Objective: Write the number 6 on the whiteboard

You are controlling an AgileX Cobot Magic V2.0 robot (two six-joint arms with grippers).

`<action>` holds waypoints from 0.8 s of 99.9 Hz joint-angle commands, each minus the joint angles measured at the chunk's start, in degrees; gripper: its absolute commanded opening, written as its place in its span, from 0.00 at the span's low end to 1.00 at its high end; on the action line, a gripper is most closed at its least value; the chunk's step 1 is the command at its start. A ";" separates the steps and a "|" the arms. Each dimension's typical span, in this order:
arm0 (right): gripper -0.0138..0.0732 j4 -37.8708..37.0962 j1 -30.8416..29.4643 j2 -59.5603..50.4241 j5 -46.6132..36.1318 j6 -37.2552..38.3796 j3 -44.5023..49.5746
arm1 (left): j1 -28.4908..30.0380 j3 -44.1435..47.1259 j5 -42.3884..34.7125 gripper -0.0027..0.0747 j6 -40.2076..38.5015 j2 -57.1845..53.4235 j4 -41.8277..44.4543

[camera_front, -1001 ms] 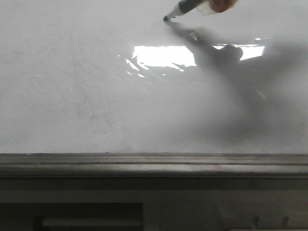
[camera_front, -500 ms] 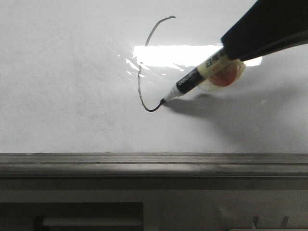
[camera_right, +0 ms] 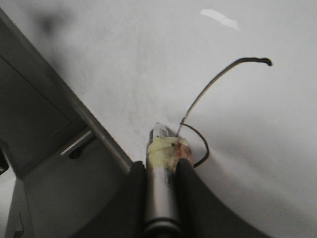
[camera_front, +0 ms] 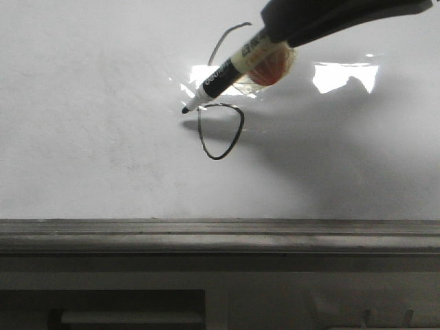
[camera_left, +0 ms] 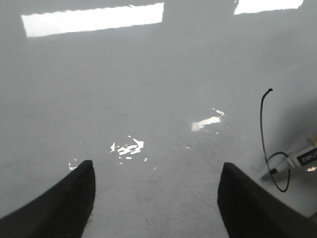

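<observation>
The glossy whiteboard (camera_front: 89, 137) fills the front view. A thin black number 6 (camera_front: 221, 130) is drawn on it: a pointed loop with a long curved tail rising to the upper right. It also shows in the left wrist view (camera_left: 270, 144) and the right wrist view (camera_right: 218, 79). My right gripper (camera_front: 289, 31) is shut on a white-bodied marker pen (camera_front: 230, 69) with a taped band. The pen's black tip sits at the loop's upper left corner, just above its own shadow. In the right wrist view the pen (camera_right: 161, 178) sits between the two fingers. My left gripper (camera_left: 156, 198) is open and empty over bare board.
A grey metal ledge (camera_front: 220, 234) runs along the board's lower edge, with a grey frame below it. Bright window reflections (camera_front: 344, 74) lie on the board near the pen. The ledge also shows in the right wrist view (camera_right: 84, 124).
The marker first drew the long tail down the board, then swept up and left from the bottom of the stroke, closing the loop. The right arm moved left with it.
</observation>
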 commanded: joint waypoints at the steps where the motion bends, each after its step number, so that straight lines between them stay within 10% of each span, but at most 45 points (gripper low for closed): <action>1: 0.11 0.08 0.11 -3.12 1.58 -0.89 -3.27 | 0.16 -1.54 0.50 0.65 0.27 0.01 -2.34; 36: 0.11 -0.48 -3.28 -3.02 11.08 0.93 -12.11 | -2.14 -1.66 12.91 0.65 24.52 2.02 -27.47; 80: 0.11 -0.58 -3.28 7.32 27.59 1.21 -23.12 | -19.57 -7.25 10.85 0.60 25.09 16.03 -19.29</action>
